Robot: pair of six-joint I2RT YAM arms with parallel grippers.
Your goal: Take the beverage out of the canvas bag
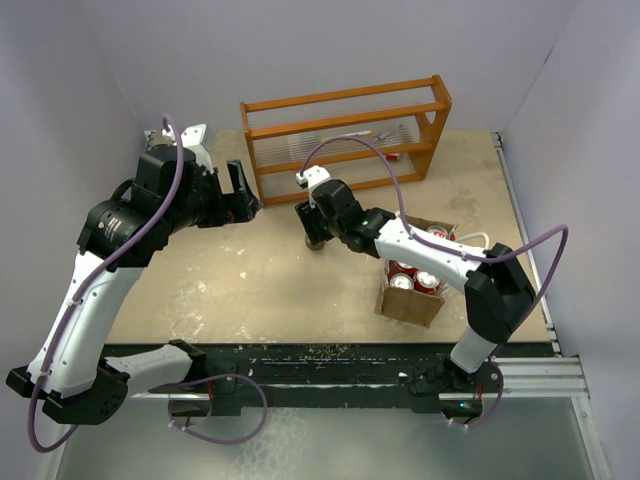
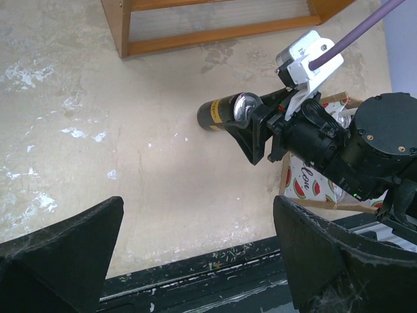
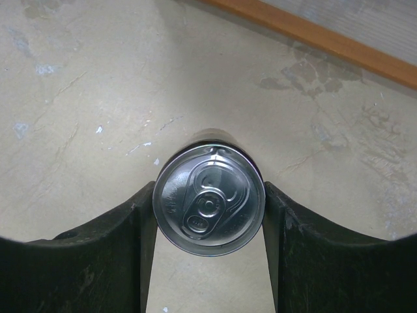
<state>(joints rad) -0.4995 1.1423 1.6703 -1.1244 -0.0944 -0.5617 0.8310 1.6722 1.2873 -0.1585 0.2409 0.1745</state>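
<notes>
1. Legibly, very little writing showed; the canvas bag [image 1: 410, 302] carried a watermelon-slice print and a dark script word on its side [image 2: 305, 188], but the right arm [image 1: 430, 250] cut that word off and I could not read it.
2. The beverage can [image 1: 316, 238] had a dark body with a yellowish band near its base [image 2: 221, 113]; its label was too small to read; the right wrist view showed only its silver lid and pull tab [image 3: 208, 207].
3. The right gripper [image 1: 314, 226] was closed onto the beverage can, one finger pressed to each side of it just below the lid [image 3: 208, 218]; the can was outside the bag, upright, toward the middle of the tabletop [image 1: 250, 290] and near the front of the orange rack [image 1: 345, 135]; whether its base touched the tabletop I could not tell.
4. The left gripper [image 1: 240, 195] hung with its fingers [image 2: 62, 254] spread wide and nothing between them, near the rack's left end.
5. The canvas bag stood by the near right edge of the tabletop; the rack ran along the far edge; bare tabletop lay to the left of the can and toward the near edge.
6. Red cans [image 1: 416, 281] with silver tops showed inside the bag; the right arm hid part of its opening.
</notes>
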